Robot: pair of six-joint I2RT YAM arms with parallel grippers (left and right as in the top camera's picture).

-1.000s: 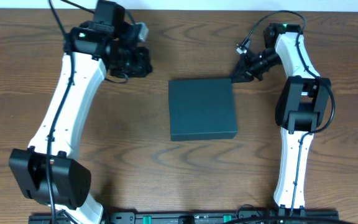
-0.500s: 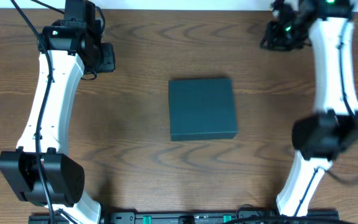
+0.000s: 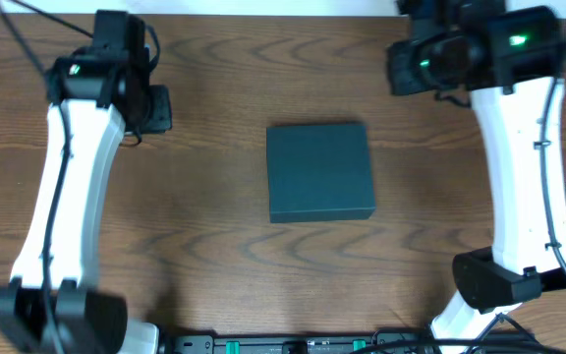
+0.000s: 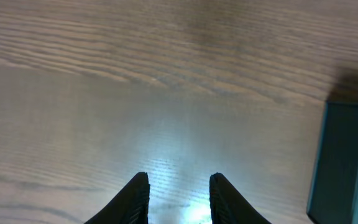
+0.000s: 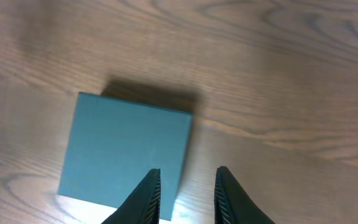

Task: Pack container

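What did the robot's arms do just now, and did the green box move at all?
Both arms pulled back from the container. The left gripper swung out to the left, and the right gripper, which was by its far right corner, moved off toward the far edge of the table. Both stand a little open, holding nothing. The container stayed put, lid closed.

Ahead of the left gripper (image 4: pixel 179 177), jaws slightly parted, the brown wood-grain table (image 4: pixel 166 93) lies bare and passable. A dark teal-green rectangular cardboard box (image 4: pixel 344 162), lid shut, stands in the way at its far right. The same box lies ahead-left of the slightly parted right gripper (image 5: pixel 188 171); bare wood lies to its right.
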